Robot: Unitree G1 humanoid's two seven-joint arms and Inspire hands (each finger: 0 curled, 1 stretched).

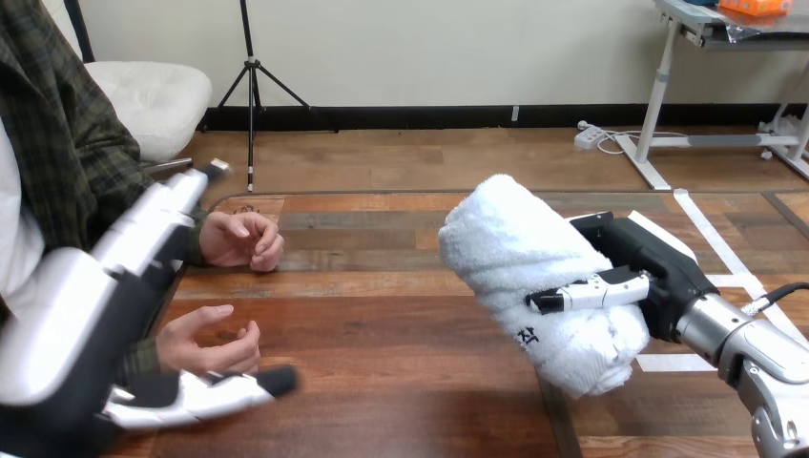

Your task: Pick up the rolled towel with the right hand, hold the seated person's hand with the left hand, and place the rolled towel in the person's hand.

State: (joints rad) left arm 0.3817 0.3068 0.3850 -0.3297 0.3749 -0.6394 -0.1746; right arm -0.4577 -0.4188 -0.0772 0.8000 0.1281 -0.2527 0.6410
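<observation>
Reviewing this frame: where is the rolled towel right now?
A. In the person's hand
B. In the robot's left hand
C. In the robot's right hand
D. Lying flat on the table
C: the right hand has a finger and its palm wrapped round the rolled towel at the view's right, away from the person's hand at the left.

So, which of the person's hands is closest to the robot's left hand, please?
The lower, upturned hand, beside the left hand; the curled upper hand lies farther.
</observation>
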